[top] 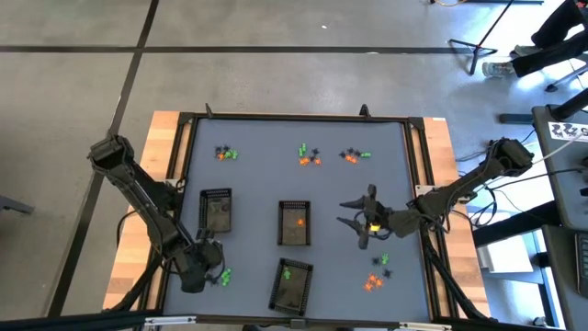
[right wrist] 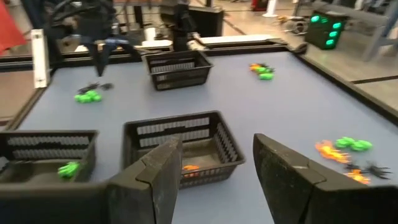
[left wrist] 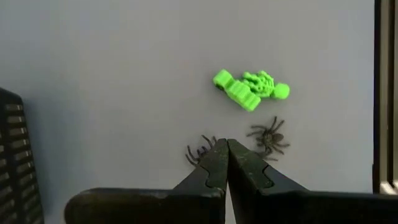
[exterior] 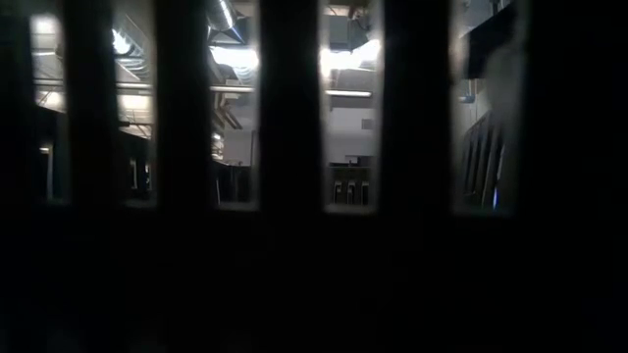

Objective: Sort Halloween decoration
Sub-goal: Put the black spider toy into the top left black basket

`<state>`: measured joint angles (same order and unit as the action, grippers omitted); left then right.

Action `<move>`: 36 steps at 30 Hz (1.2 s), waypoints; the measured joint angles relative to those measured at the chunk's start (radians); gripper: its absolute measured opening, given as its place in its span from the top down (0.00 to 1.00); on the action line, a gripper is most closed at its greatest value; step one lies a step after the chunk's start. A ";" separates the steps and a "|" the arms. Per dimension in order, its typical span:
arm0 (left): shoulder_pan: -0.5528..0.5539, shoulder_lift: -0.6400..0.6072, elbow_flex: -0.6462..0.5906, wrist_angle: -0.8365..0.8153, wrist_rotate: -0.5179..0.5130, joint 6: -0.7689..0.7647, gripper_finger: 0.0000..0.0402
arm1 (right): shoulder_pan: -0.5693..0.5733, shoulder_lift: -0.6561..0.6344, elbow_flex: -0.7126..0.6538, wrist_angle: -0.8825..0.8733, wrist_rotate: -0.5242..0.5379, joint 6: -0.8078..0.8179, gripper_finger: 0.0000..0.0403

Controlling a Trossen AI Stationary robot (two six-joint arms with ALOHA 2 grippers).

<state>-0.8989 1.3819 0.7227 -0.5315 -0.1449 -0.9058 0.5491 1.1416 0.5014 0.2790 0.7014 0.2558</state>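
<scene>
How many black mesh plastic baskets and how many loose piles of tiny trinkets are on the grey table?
Black mesh plastic baskets: 3
Loose piles of tiny orange, green and black plastic trinkets: 5
Total: 8

No legible text, labels, brand names, numbers or signs were found in any of the four views. A white card (top: 571, 131) at the right edge of the high view, off the bench, carried dark marks that were too small to read. The low view was mostly dark and showed no lettering. The wrist views showed no markings.
</scene>
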 joint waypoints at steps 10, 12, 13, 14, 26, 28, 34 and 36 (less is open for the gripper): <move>0.000 0.000 0.000 0.003 -0.010 -0.005 1.00 | 0.000 0.000 0.000 0.000 -0.122 0.001 0.52; 0.000 0.000 0.000 0.002 -0.013 -0.017 1.00 | 0.000 0.000 0.000 0.000 -0.130 0.000 0.52; 0.000 0.000 0.000 -0.005 -0.007 -0.040 1.00 | 0.000 0.000 0.000 0.000 -0.134 0.000 0.52; 0.000 -0.001 0.000 -0.022 0.009 -0.066 1.00 | 0.000 0.000 0.000 0.000 -0.135 0.000 0.52; 0.000 -0.001 0.000 0.002 -0.007 -0.111 1.00 | 0.000 0.000 0.000 0.000 -0.136 0.000 0.52; -0.001 -0.001 0.000 0.010 -0.004 -0.090 1.00 | 0.000 0.000 0.000 0.000 -0.136 0.000 0.52; -0.001 -0.001 0.000 -0.025 0.009 -0.108 0.94 | 0.000 0.000 0.000 0.000 -0.135 0.000 0.52; -0.001 -0.001 0.000 -0.041 0.009 -0.113 0.90 | 0.000 0.000 0.000 0.000 -0.135 0.000 0.52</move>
<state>-0.9001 1.3811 0.7227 -0.5725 -0.1361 -1.0192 0.5491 1.1419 0.5014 0.2787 0.5659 0.2562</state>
